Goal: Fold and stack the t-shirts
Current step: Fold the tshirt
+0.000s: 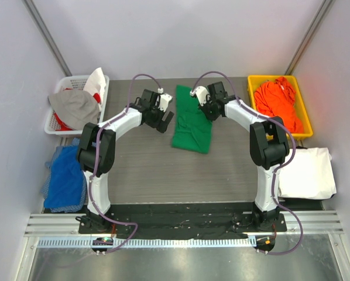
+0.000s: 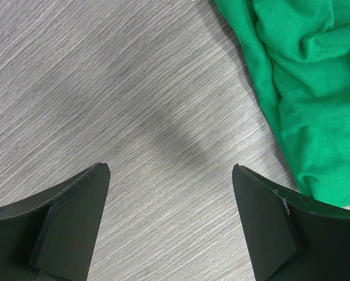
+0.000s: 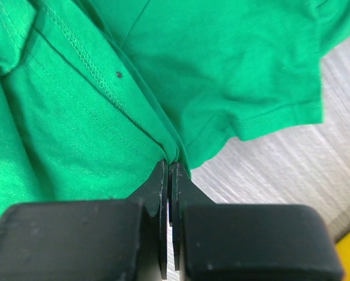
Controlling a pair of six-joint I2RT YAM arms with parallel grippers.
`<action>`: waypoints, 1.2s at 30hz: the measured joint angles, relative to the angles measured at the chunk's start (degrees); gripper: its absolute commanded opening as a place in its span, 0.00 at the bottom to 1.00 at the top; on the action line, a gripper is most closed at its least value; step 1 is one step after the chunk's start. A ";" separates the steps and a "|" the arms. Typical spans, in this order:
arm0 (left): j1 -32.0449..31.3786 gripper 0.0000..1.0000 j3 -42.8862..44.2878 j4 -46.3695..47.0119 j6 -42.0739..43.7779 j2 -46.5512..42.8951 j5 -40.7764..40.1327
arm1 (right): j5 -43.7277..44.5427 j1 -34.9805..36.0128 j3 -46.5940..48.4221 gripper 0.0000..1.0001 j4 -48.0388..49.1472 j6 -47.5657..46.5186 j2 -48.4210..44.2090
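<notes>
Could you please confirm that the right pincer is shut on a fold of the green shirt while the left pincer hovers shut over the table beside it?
Not quite: the left pincer is open, not shut; the left wrist view shows its jaws wide apart over the table. The right pincer is indeed shut on a fold of the green shirt.

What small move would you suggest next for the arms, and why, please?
Probably shift the open left end effector toward the green t-shirt and pinch its nearest edge. The right end effector is shut on a fold of it, while the left one hangs over the table beside the cloth, holding nothing; spreading it likely needs both.
</notes>
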 measured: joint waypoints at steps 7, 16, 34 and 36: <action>0.00 0.91 0.00 0.00 -0.07 0.00 0.37 | 1.11 0.00 3.26 0.08 -0.17 -0.52 1.03; 0.00 0.92 0.00 -0.04 -0.42 -0.02 1.46 | 3.30 -0.04 3.13 0.49 -0.52 -0.76 3.63; -1.14 0.93 -0.39 -3.50 -4.63 -3.19 14.84 | 3.34 1.27 -16.41 0.56 -1.77 -0.48 -18.84; -1.33 0.94 0.39 -3.82 -5.03 -2.08 16.09 | 2.95 1.97 -18.53 0.56 -1.92 -0.48 -20.98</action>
